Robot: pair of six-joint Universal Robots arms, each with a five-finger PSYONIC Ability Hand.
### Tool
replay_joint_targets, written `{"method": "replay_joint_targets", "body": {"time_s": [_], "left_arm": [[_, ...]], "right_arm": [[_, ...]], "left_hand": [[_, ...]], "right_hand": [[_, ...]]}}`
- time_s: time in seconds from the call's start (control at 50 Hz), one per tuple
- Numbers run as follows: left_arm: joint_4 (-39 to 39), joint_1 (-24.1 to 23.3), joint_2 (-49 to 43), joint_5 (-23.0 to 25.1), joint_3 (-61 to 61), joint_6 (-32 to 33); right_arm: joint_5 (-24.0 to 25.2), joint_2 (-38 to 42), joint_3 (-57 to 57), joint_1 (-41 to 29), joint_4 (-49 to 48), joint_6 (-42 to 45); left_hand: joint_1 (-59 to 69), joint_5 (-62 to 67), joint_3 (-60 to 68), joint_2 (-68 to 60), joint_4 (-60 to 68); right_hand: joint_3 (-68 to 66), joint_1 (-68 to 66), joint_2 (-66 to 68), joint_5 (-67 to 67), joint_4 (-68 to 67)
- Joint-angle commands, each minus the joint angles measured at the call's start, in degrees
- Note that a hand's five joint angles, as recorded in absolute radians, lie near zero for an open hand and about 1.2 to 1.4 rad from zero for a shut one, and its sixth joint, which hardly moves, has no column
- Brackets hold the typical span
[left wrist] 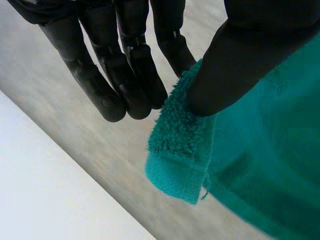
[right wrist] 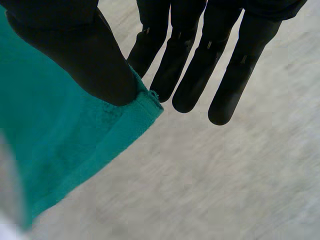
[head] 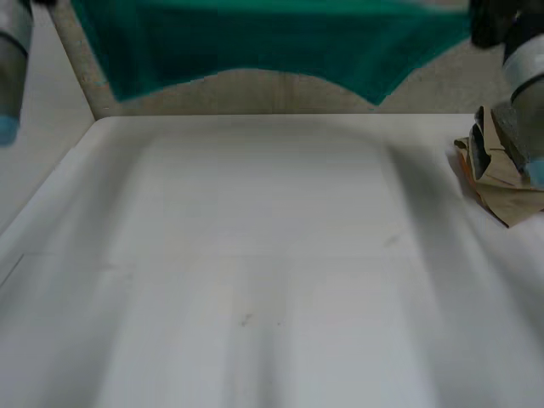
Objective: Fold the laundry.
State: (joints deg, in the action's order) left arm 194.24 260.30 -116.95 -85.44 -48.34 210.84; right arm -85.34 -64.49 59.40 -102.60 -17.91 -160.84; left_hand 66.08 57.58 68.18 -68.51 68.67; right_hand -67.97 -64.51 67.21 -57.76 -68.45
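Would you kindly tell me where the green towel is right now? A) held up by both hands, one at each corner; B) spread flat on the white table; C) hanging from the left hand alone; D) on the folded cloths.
A: the green towel hangs clear of the white table, the left hand and the right hand each pinching a corner under the thumb.
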Motion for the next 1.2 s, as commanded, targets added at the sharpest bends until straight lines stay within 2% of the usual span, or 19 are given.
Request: {"method": "replay_joint_targets", "body": {"time_s": [0.02, 0.08, 0.16, 0.28, 0.34, 0.42, 0.44, 0.5, 0.52, 0.56, 0.6, 0.66, 0.78, 0.92, 0.98, 1.14, 1.16, 1.18, 1.2], "left_arm": [[3.95, 1.44, -1.35, 3.34, -17.04, 1.59], [6.41, 1.62, -3.02, 6.68, -24.68, 4.22], [6.95, 1.62, -4.07, 8.71, -32.68, 9.49], [-0.16, 1.70, -0.74, 9.06, -43.67, 17.22], [-7.98, 1.88, 3.74, 8.36, -49.21, 22.49], [-21.15, 2.84, 10.94, 4.24, -55.19, 28.91], [-27.10, 3.45, 13.30, 2.14, -56.85, 30.84], [-34.61, 4.08, 15.96, 0.54, -58.27, 33.13], [-37.07, 3.99, 16.75, 1.32, -58.10, 33.92], [-36.92, 3.55, 16.93, 2.90, -57.14, 34.19], [-35.00, 2.59, 16.76, 4.74, -53.73, 33.67], [-32.18, 1.01, 15.62, 4.76, -48.89, 31.22], [-25.76, -3.30, 4.29, -0.16, -33.07, 21.55], [-25.22, -5.24, -11.51, -7.01, -13.76, 19.78], [-25.40, -6.20, -16.79, -7.99, -6.46, 19.87], [-26.37, -8.31, -27.27, -8.87, 8.33, 19.96], [-26.63, -8.58, -27.97, -9.04, 9.39, 19.96], [-26.98, -8.75, -28.76, -9.31, 10.27, 19.87], [-27.94, -9.19, -29.90, -10.18, 11.84, 19.52]], "right_arm": [[4.91, 4.11, 6.77, -0.76, 6.56, 1.22], [6.23, 7.18, 9.06, -0.50, 10.95, 4.03], [6.32, 9.38, 12.05, 0.38, 18.07, 10.09], [5.88, 7.20, 17.67, 2.40, 30.72, 19.14], [4.66, 2.37, 22.06, 4.24, 38.46, 25.38], [4.30, -4.40, 27.16, 7.32, 50.67, 35.22], [4.47, -6.59, 28.65, 8.46, 55.31, 39.15], [5.18, -8.89, 29.98, 9.61, 60.00, 43.93], [5.96, -9.50, 29.98, 9.87, 59.58, 45.07], [6.50, -9.07, 29.46, 9.61, 57.39, 43.86], [6.50, -6.89, 28.06, 8.65, 51.35, 39.40], [5.89, -3.81, 26.30, 7.24, 44.56, 34.55], [2.63, 3.58, 22.08, 4.86, 27.86, 25.67], [1.49, 11.65, 15.76, 3.02, 13.11, 22.94], [0.26, 15.34, 12.42, 2.32, 9.23, 23.37], [-2.99, 24.14, 3.10, 1.17, 6.66, 24.87], [-3.26, 25.02, 1.87, 1.17, 6.66, 24.78], [-3.61, 25.99, 0.72, 1.08, 6.92, 24.95], [-4.83, 27.83, -1.55, 0.65, 7.27, 25.13]], "left_hand": [[13.92, 12.42, 11.82, -11.49, 11.33], [13.92, 12.42, 11.82, -11.49, 11.33], [13.92, 12.42, 11.82, -11.49, 11.33], [13.92, 12.42, 11.82, -11.49, 11.33], [13.92, 12.42, 11.82, -11.49, 11.33], [13.92, 12.42, 11.82, -11.49, 11.33], [13.92, 12.42, 11.82, -11.49, 11.33], [13.92, 12.42, 11.82, -11.49, 11.33], [13.92, 12.42, 11.82, -11.49, 11.33], [13.92, 12.42, 11.82, -11.49, 11.33], [13.92, 12.42, 11.82, -11.49, 11.33], [13.92, 12.42, 11.82, -11.49, 11.33], [13.92, 12.42, 11.82, -11.49, 11.33], [13.92, 12.42, 11.82, -11.49, 11.33], [13.92, 12.42, 11.82, -11.49, 11.33], [13.92, 12.42, 11.82, -11.49, 11.33], [13.92, 12.42, 11.82, -11.49, 11.33], [4.11, 2.61, 2.01, -1.69, 1.52], [-48.11, -49.61, -50.21, 50.53, -50.70]], "right_hand": [[-12.03, -15.49, 12.79, -12.24, -11.55], [-12.03, -15.49, 12.79, -12.24, -11.55], [-12.03, -15.49, 12.79, -12.24, -11.55], [-12.03, -15.49, 12.79, -12.24, -11.55], [-12.03, -15.49, 12.79, -12.24, -11.55], [-12.03, -15.49, 12.79, -12.24, -11.55], [-12.03, -15.49, 12.79, -12.24, -11.55], [-12.03, -15.49, 12.79, -12.24, -11.55], [-12.03, -15.49, 12.79, -12.24, -11.55], [-12.03, -15.49, 12.79, -12.24, -11.55], [-12.03, -15.49, 12.79, -12.24, -11.55], [-12.03, -15.49, 12.79, -12.24, -11.55], [-12.03, -15.49, 12.79, -12.24, -11.55], [-12.03, -15.49, 12.79, -12.24, -11.55], [-12.03, -15.49, 12.79, -12.24, -11.55], [-12.03, -15.49, 12.79, -12.24, -11.55], [8.80, 5.35, -8.05, 8.60, 9.29], [45.15, 41.69, -44.39, 44.94, 45.64], [57.84, 54.38, -57.08, 57.63, 58.32]]}}
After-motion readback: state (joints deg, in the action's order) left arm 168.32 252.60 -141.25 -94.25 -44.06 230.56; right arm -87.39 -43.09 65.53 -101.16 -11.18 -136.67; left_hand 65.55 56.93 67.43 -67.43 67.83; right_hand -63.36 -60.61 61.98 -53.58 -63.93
